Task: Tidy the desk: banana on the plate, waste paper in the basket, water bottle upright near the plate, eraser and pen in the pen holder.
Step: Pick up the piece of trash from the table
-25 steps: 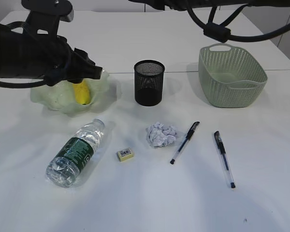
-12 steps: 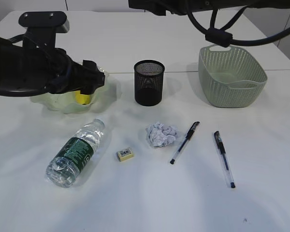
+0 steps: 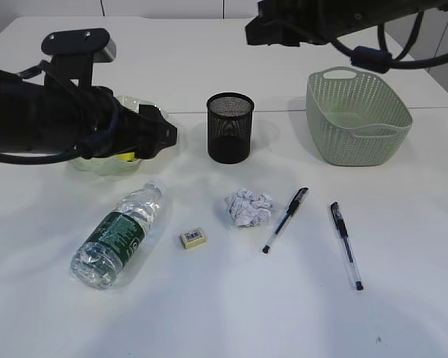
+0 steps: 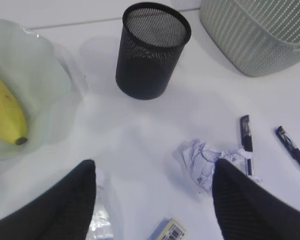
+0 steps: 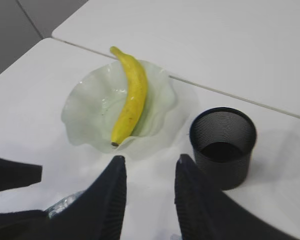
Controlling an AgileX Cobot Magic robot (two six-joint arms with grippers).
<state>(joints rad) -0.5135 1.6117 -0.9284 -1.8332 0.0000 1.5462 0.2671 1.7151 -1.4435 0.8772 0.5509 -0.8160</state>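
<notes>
— Where's the banana (image 5: 130, 99)?

— Lying in the pale wavy plate (image 5: 87, 102), back left. The left arm (image 3: 52, 119) hangs low across it and blocks most of it from the front.

— Is the left gripper (image 4: 152, 200) carrying anything?

— No. Its fingers are spread wide, nothing between them. The right gripper (image 5: 147, 197) is high up, fingers a little apart, also empty.

— And the rest?

— The bottle (image 3: 119, 236) lies on its side front left, the eraser (image 3: 193, 238) just beside it. The crumpled paper (image 3: 248, 207) sits mid-table, a pen (image 3: 285, 220) close to its right, a second pen (image 3: 346, 245) further right. The mesh pen holder (image 3: 230, 127) and green basket (image 3: 358, 117) stand behind.
</notes>
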